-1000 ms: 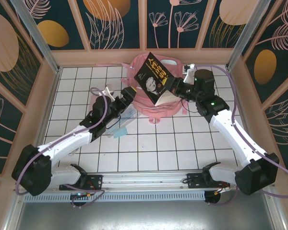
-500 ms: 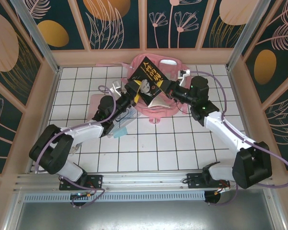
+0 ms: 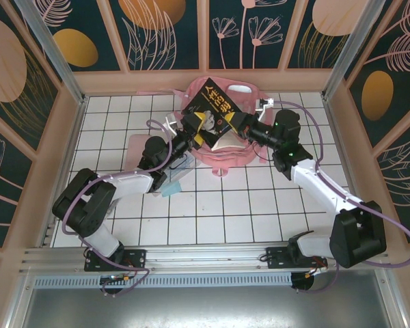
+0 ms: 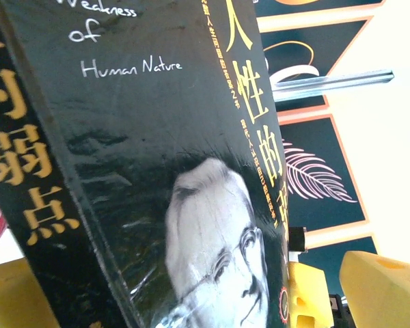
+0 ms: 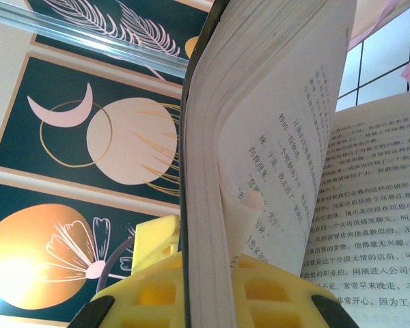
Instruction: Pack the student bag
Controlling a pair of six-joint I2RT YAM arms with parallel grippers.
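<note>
- Bag (image 3: 227,160) sits at the back middle of the tiled table (image 3: 212,212), right up by the rear wall, partly covered by the book (image 3: 210,109).
- Right gripper (image 3: 244,127) is clamped on the book's cover edge plus some pages (in the wrist view the pages fan open above its yellow finger (image 5: 157,295)), holding it tilted over the bag.
- Left gripper (image 3: 191,134) is at the book's left side, fingers (image 4: 381,285) spread wide with the spine between them, the far one clear of the cover.
- A flat pink case (image 3: 131,149) lies on the tiles left of the bag.
</note>
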